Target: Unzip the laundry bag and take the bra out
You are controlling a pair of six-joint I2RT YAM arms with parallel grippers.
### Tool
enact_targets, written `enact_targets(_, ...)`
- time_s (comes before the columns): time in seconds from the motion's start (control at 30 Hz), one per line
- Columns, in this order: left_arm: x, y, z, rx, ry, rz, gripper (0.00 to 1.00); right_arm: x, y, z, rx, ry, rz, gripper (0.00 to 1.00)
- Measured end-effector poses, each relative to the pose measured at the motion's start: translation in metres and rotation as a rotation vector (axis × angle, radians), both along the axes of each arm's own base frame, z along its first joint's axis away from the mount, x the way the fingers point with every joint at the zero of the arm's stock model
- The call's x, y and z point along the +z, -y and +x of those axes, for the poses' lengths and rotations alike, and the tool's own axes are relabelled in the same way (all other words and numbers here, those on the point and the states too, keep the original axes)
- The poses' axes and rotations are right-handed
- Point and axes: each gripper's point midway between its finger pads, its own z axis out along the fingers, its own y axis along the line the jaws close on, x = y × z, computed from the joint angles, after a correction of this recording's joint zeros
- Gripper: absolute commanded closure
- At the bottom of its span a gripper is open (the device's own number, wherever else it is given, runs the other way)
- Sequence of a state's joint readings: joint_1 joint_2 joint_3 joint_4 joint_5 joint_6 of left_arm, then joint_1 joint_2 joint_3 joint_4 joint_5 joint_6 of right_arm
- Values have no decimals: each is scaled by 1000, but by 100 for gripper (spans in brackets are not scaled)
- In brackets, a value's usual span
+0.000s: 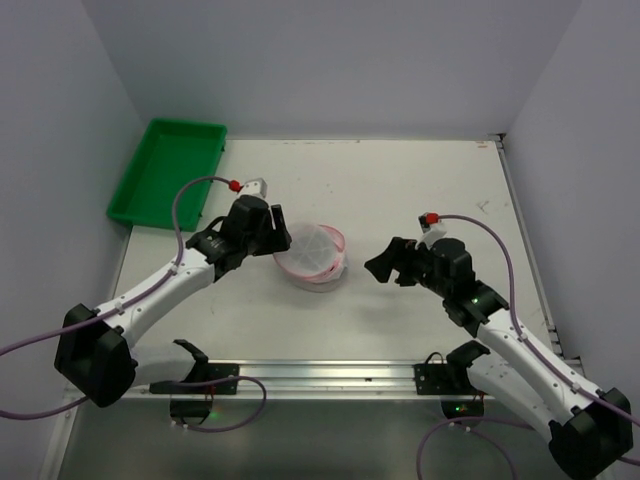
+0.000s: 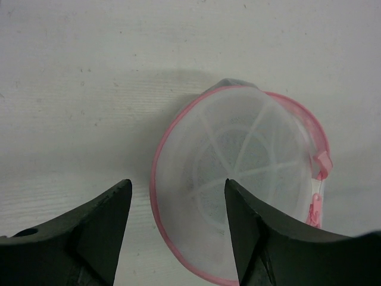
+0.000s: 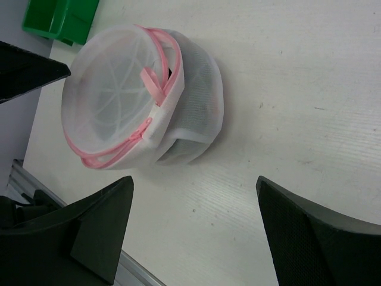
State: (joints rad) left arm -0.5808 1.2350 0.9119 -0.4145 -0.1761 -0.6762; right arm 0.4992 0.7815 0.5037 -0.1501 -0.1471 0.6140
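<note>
The laundry bag (image 1: 312, 255) sat near the middle of the worktop (image 1: 400, 180), tipped so that one round face leaned up toward the left arm (image 1: 170, 275). That arm's jaws stood open at the bag's left edge. From its wrist camera the pink trim (image 2: 156, 173) ran up between the two fingers (image 2: 89, 238), and I could see no pinch on the mesh.

The right arm (image 1: 500, 320) hung a little way off on the other side. Its jaws were wide open with nothing in them, and they faced the side where the zipper pull (image 3: 156, 114) lay against the rim. The green tray (image 1: 165, 170) was well apart at the far left corner.

To my eye the step in hand was steadying the bag before working the zipper. The left jaws would do best to take the trim itself, seam and all, not loose mesh, which would stretch and slip. The right jaws would need to narrow and come in square on that small pull, then follow the curve of the rim instead of tugging straight out, or the light bag would simply slide.

How far the zipper was already open I could not tell. Something grey showed dimly through the mesh, but I could not make it out as the bra.
</note>
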Motion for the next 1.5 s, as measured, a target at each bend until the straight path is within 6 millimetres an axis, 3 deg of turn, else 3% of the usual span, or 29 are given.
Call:
enact_targets(0.2,-13,-1,-3,-4,-35,9,37,2,1,-1,0,11,6,14)
enact_targets(0.3,-21,0,-4,-12,-56,11,45,2,1,-1,0,11,6,13)
enact_targets(0.43,-30,1,-6,-17,-83,15,65,4,1,-1,-1,17,9,13)
enact_targets(0.53,-32,2,-7,-18,-90,12,74,5,2,-2,-3,25,11,13)
enact_targets(0.7,-24,2,-6,-16,-69,-3,83,3,3,-3,-6,22,8,13)
enact_targets(0.8,-10,2,-6,-18,-32,-26,87,4,3,-3,-6,26,9,13)
enact_targets(1.03,13,17,-5,-61,10,-85,88,4,3,-3,-7,28,7,13)
enact_targets(1.13,25,34,-9,-116,29,-120,87,5,6,-2,-21,35,2,13)
enact_targets(1.23,45,70,-18,-215,55,-175,85,13,13,-2,-51,65,4,12)
enact_targets(1.33,66,118,-32,-343,79,-222,70,23,24,-2,-107,105,8,11)
enact_targets(1.37,72,134,-38,-387,85,-235,60,27,29,-3,-132,119,11,11)
enact_targets(1.5,89,192,-64,-551,97,-277,37,41,51,-5,-244,190,37,9)
